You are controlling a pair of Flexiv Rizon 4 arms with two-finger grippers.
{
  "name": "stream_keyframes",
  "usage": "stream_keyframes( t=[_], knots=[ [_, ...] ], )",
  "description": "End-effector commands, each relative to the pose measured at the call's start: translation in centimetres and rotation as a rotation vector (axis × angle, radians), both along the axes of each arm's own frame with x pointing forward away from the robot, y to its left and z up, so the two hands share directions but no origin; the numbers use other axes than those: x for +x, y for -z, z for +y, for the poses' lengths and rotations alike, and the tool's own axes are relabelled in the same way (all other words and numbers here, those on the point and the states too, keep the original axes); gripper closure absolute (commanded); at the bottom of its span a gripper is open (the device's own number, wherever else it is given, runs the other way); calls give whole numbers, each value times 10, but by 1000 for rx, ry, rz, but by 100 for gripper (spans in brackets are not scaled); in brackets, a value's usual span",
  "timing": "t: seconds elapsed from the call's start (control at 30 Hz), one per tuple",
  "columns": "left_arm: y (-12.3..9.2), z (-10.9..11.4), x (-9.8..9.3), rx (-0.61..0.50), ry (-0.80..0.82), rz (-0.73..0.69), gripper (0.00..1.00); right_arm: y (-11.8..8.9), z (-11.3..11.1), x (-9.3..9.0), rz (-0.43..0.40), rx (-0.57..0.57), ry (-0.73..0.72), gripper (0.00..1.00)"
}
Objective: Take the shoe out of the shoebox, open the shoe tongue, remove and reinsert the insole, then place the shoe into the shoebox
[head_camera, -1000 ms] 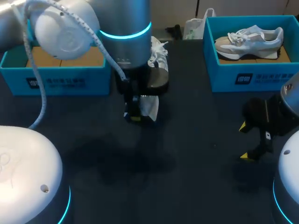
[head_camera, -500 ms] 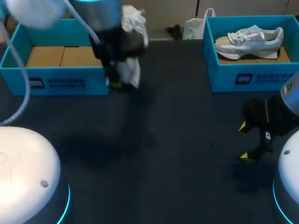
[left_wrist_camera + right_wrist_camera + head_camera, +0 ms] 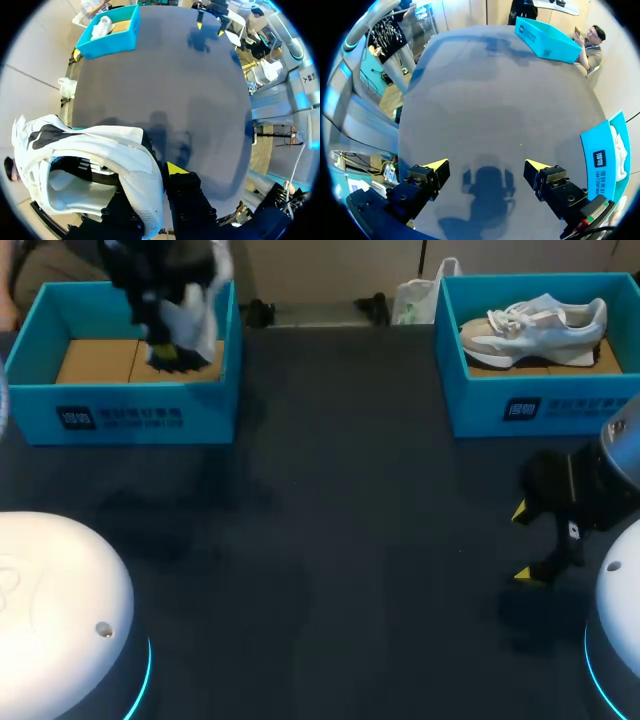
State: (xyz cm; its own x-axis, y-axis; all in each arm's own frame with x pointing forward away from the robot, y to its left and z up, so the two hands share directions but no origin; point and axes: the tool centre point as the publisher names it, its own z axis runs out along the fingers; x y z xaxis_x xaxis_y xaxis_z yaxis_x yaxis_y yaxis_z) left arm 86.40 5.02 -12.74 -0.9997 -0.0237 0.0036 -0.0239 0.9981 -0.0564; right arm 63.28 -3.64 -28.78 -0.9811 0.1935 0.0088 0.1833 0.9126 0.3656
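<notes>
left fingers (image 3: 176, 169): clamped on shoe (image 3: 100, 145) | right fingers (image 3: 436, 166): spread wide

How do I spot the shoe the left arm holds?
Find the blue box at the table's far left. Over it, the left gripper holds a white shoe with black trim. The other shoe, beige, lies in the right box.

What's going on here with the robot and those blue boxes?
The left gripper is clamped on a white shoe and holds it in the air above the left shoebox, at the far left of the table. The shoe is not yet set down inside. The right gripper hangs open and empty over the table on the right side. A second shoe lies in the right shoebox.
</notes>
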Motion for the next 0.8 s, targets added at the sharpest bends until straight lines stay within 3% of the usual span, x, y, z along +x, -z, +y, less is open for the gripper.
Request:
stream_keyframes(
  t=[0.03,0.17,0.63,0.7,0.8],
  knots=[
    [-11,43,20,5,-3,13,100,0,0,-2,-2,-2,2,0],
    [-19,82,42,33,11,17,100,0,0,-2,-2,-2,2,0],
    [-19,82,42,33,11,17,100,0,0,-2,-2,-2,2,0],
    [-18,85,54,13,24,38,100,0,0,-2,-2,-2,2,0],
    [-14,106,85,31,10,51,100,0,0,-2,-2,-2,2,0]
  ],
)
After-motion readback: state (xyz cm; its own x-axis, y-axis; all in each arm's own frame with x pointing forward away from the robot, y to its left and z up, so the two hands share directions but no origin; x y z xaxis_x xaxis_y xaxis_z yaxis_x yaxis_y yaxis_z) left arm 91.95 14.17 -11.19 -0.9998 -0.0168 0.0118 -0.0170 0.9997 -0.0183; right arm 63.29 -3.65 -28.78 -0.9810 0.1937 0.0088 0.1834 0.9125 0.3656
